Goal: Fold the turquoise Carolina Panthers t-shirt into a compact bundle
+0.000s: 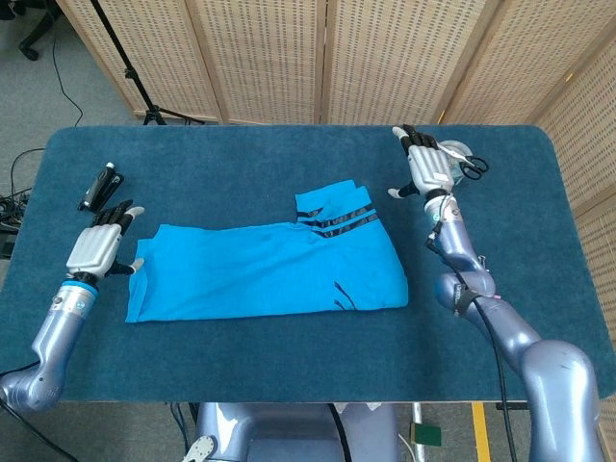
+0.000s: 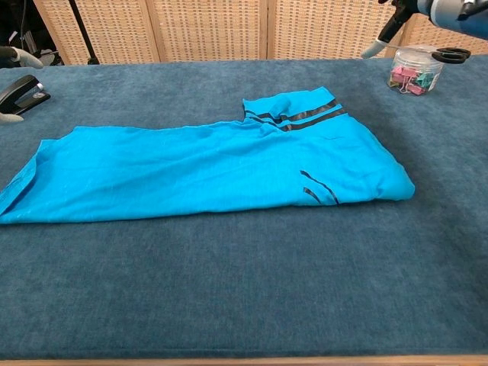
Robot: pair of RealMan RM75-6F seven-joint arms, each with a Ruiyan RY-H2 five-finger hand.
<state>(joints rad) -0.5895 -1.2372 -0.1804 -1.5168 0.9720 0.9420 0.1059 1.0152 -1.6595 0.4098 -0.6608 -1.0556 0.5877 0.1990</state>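
Observation:
The turquoise t-shirt (image 1: 269, 269) lies flat on the blue table as a long folded band, its black-striped sleeve (image 1: 337, 214) folded on top at the right; the shirt (image 2: 206, 168) fills the middle of the chest view. My left hand (image 1: 96, 246) hovers open just left of the shirt's left edge, holding nothing. My right hand (image 1: 426, 166) is raised above the table to the right of the sleeve, fingers spread and empty. In the chest view only parts of my hands and right forearm show at the top corners.
A clear jar of coloured clips (image 2: 413, 70) stands at the back right with black scissors (image 2: 451, 54) on it. A black stapler (image 1: 100, 185) lies at the back left. A small clip (image 1: 481, 265) lies beside my right forearm.

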